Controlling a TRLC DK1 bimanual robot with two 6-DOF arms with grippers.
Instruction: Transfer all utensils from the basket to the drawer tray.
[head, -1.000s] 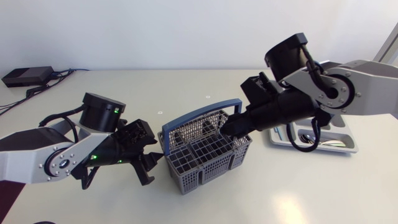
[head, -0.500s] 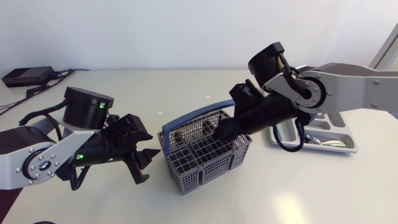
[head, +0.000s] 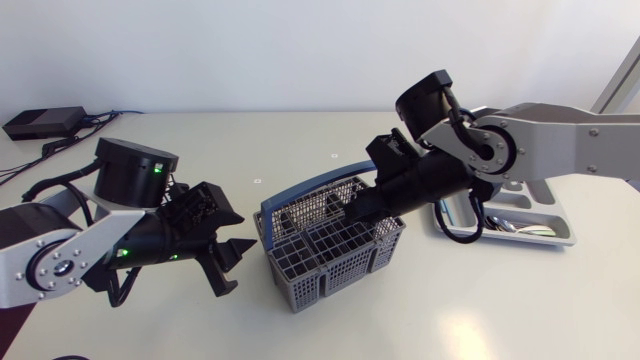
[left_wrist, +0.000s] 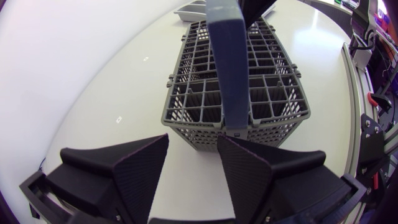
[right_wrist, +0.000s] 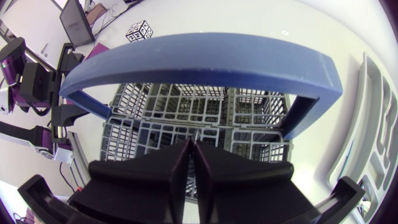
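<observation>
Your left gripper (head: 235, 268) is wide open, just beside the basket (head: 310, 285). Your right gripper (head: 345, 214) has its fingers pressed together, over the basket near its blue handle (head: 320, 183). The tray (head: 562, 238) sits well apart.

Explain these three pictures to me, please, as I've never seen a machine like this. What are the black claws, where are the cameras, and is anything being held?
These are two robot arms at a table, each ending in a black two-fingered gripper. One picture looks down from above. The other two come from cameras on each arm's wrist, so each shows its own fingers up close. On the table stand a grey cutlery basket with a blue handle and, by the right arm, a drawer tray. The left gripper is open beside the basket, holding nothing. The right gripper is over the basket, with nothing visible between its closed fingers.
</observation>
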